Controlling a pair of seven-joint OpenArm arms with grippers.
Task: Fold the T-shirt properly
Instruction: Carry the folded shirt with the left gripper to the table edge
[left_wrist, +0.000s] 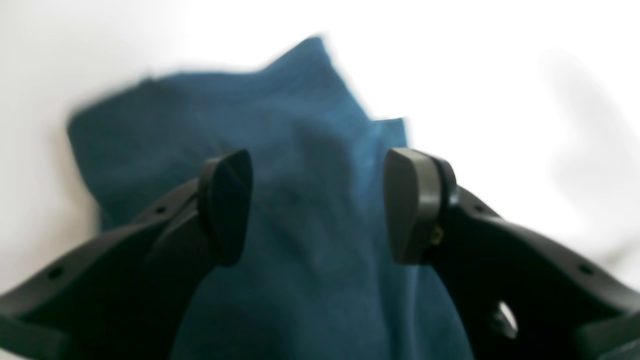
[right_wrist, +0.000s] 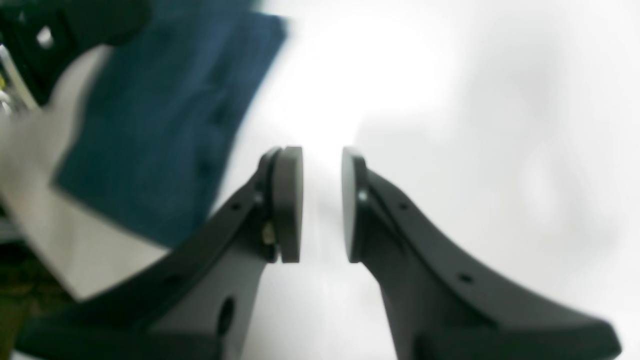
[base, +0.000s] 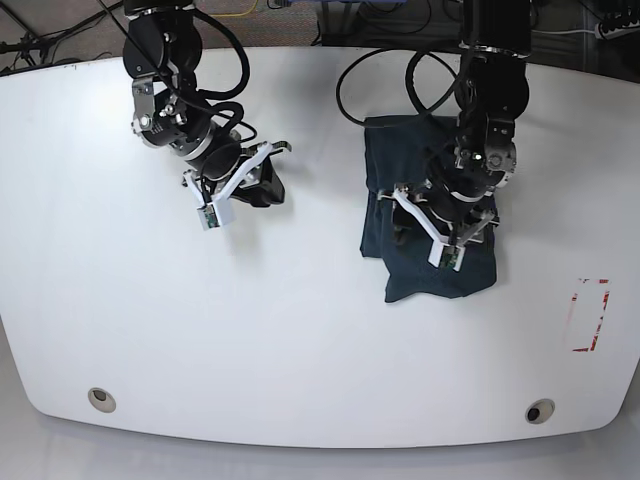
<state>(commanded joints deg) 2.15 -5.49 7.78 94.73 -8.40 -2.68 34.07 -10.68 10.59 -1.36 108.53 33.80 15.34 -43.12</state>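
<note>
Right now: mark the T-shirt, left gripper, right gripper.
T-shirt (base: 440, 280), base view, lower folded part.
Left gripper (left_wrist: 318, 205), left wrist view, midway between open fingertips.
Right gripper (right_wrist: 322, 205), right wrist view, gap between fingertips.

A wide white tabletop (base: 300, 330) with rounded corners fills nearly the whole base view, evenly and brightly lit, with soft shadows only. Two small round fittings sit near its front edge, one at the left (base: 100, 399) and one at the right (base: 540, 411). A red-outlined rectangular mark (base: 588, 314) lies near the right edge. Beyond the far edge is a dark floor strewn with black cables (base: 40, 30).
</note>
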